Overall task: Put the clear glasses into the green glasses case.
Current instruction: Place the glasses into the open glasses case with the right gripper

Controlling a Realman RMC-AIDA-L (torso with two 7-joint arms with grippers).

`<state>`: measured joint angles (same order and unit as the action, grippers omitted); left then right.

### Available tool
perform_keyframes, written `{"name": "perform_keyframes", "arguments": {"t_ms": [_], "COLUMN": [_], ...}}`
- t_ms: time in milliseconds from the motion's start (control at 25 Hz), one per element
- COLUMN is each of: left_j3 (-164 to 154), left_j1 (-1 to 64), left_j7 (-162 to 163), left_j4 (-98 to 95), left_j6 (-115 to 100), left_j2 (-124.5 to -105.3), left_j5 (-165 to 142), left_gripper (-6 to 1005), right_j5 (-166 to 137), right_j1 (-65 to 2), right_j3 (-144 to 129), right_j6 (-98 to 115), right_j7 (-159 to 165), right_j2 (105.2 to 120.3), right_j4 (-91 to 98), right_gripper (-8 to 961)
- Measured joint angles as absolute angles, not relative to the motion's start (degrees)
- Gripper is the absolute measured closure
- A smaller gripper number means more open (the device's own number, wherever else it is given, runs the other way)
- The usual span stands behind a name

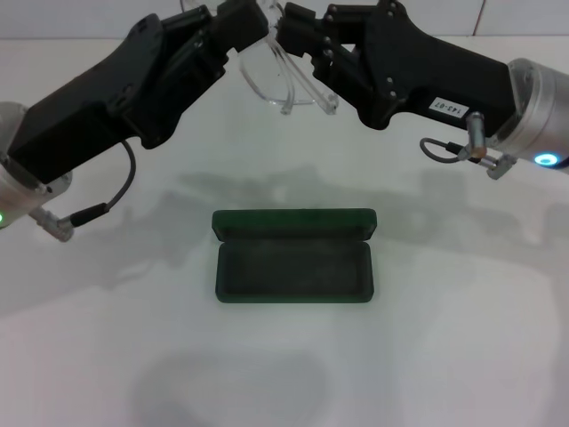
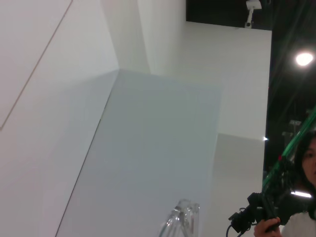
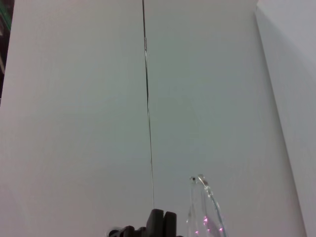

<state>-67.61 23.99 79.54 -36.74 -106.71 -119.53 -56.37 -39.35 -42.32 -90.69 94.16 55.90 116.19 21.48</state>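
Head view: we are holding clear glasses (image 1: 283, 76) aloft between both tools, left tool (image 1: 251, 27) and right tool (image 1: 293, 28) each seemingly pinching part of frame at far side of table (image 1: 462, 356). Green glasses case (image 1: 293, 262) lying open on the table nearer to us and well below the glasses, long axis left-right, roughly centred between arms.

Left wrist view: showing mostly walls, with clear plastic edge at the bottom; grip probably closed.

Right wrist view: same.

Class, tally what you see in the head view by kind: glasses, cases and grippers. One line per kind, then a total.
Glasses: 1
Case: 1
Grippers: 2, left gripper and right gripper
Total: 4
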Motion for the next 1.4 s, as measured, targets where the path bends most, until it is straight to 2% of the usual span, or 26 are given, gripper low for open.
{"name": "perform_keyframes", "arguments": {"t_ms": [320, 480, 600, 680, 720, 760, 800, 880, 920, 960, 1040, 1240, 1400], "left_j3": [-67.5, -66.3, -62.7, -59.4, -58.5, -57.1, -56.0, -55.0, -51.7, -51.2, -49.1, -46.6, -45.6], "left_j1": [23.3, 21.5, 19.4, 17.4, 16.7, 15.7, 14.7, 14.1, 11.8, 11.6, 10.8, 9.4, 9.3], "left_j7": [79.5, 80.0, 81.2, 82.6, 83.3, 84.0, 84.9, 85.6, 87.8, 88.1, 89.3, 91.4, 91.6], "left_j4": [-36.7, -38.2, -39.3, -40.1, -40.5, -41.0, -41.7, -42.2, -44.3, -44.6, -46.0, -48.5, -48.7], "left_j6": [-108.0, -108.9, -110.8, -111.7, -111.9, -112.1, -112.2, -112.3, -112.3, -112.3, -112.4, -112.5, -112.5], "left_j2": [-119.31, -118.18, -116.28, -114.20, -113.45, -112.50, -111.54, -111.02, -109.66, -109.60, -109.39, -109.34, -109.32], "left_j5": [-56.3, -56.3, -56.5, -56.7, -56.7, -56.7, -56.7, -56.7, -56.8, -56.9, -57.5, -58.5, -58.5], "left_gripper": [963, 963, 963, 963, 963, 963, 963, 963, 963, 963, 963, 963, 963], "right_j5": [-37.9, -38.1, -39.1, -41.3, -44.8, -44.8, -47.6, -53.6, -58.7, -62.4, -72.8, -102.4, -111.3], "right_j1": [-41.6, -40.8, -39.4, -38.1, -37.0, -37.0, -36.3, -34.6, -33.2, -32.4, -30.1, -26.9, -27.8], "right_j3": [-90.2, -89.6, -89.5, -89.5, -89.6, -89.6, -89.5, -89.5, -89.3, -89.0, -87.8, -82.8, -85.9], "right_j6": [94.9, 95.1, 94.3, 93.2, 92.6, 92.6, 92.1, 89.9, 87.4, 85.8, 82.4, 83.6, 85.9], "right_j7": [55.9, 56.8, 59.4, 62.7, 66.0, 66.0, 68.3, 72.8, 76.8, 79.6, 86.8, 104.6, 115.1], "right_j2": [116.05, 115.20, 113.76, 112.11, 110.59, 110.59, 109.73, 108.79, 108.42, 108.39, 109.18, 115.44, 115.55], "right_j4": [21.6, 23.2, 25.9, 29.1, 33.3, 33.3, 36.4, 43.0, 48.6, 52.3, 61.7, 82.2, 89.5], "right_gripper": [901, 901, 901, 901, 900, 900, 900, 900, 900, 900, 900, 899, 899]}}
